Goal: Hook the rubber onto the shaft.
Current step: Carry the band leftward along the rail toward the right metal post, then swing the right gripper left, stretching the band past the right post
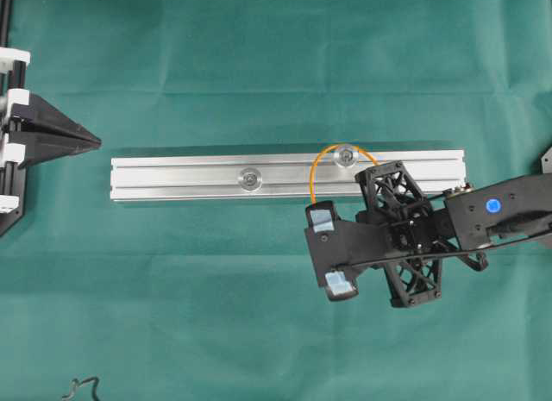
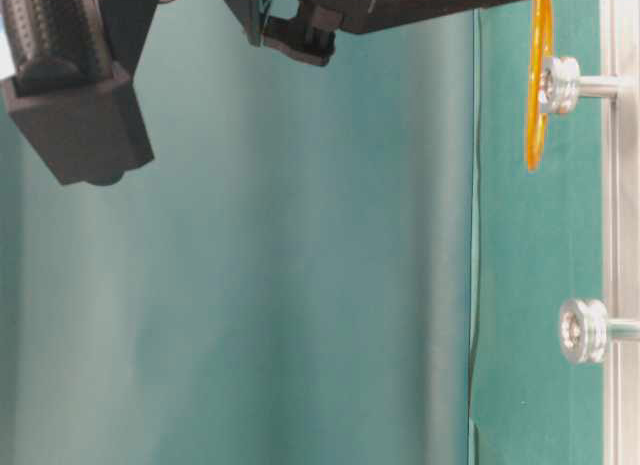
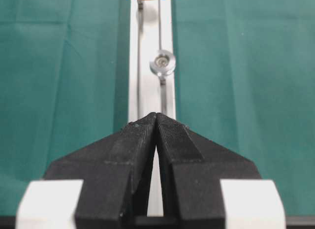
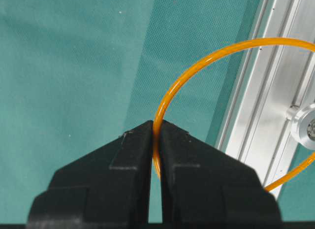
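Pinching the rubber (image 4: 170, 98), the right end effector (image 4: 156, 128) stretches its loop away from the shaft (image 1: 347, 155) it rings; left end effector (image 3: 156, 118) closed, farther off

The rubber (image 1: 332, 151) is a thin orange loop of narrow cord, glossy and slightly translucent. It is held open as a rounded arc, and its far end passes around the right shaft (image 1: 347, 155), a short silver pin with a round flanged head standing up from the silver rail (image 1: 172, 178). A second, identical shaft (image 1: 250, 178) stands bare near the rail's middle. The loop's near end is pinched in the right pincer (image 4: 156, 140).
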You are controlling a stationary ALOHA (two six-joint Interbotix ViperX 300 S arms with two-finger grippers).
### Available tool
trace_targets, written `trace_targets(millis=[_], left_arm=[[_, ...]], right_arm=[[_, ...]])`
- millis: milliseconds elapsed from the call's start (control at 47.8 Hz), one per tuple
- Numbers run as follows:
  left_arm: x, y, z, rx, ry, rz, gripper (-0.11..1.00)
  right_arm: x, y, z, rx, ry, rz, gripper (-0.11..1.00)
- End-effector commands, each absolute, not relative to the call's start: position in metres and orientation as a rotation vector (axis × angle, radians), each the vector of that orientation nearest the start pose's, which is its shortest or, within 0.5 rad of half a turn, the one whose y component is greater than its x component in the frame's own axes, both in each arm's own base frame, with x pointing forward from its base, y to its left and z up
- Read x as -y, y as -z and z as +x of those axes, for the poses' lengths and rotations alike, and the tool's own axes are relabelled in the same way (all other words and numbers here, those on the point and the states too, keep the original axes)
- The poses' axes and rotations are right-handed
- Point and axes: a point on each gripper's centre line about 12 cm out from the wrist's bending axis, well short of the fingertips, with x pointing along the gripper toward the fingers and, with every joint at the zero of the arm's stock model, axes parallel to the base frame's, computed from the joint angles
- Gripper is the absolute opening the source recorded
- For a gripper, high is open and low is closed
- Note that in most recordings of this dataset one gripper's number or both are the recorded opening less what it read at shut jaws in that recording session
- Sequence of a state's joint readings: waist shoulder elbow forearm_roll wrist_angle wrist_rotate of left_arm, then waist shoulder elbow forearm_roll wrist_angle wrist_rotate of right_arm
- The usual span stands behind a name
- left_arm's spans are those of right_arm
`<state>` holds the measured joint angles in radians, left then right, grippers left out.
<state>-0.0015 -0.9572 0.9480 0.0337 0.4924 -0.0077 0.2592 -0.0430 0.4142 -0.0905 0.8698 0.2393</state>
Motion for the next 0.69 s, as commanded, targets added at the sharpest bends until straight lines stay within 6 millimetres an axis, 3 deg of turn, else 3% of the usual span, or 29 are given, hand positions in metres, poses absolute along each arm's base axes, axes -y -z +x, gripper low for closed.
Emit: trace_targets(millis=[0, 670], left_arm=[[-0.001, -0.308, 0.197, -0.451, -0.008, 0.026, 0.0], [-0.001, -0.309, 0.197, -0.442, -0.008, 0.028, 0.0]], right_arm=[[-0.088, -0.219, 0.358, -1.198, -0.043, -0.01, 0.06], [-0.095, -0.213, 0.368, -1.213, 0.145, 0.29, 0.06]])
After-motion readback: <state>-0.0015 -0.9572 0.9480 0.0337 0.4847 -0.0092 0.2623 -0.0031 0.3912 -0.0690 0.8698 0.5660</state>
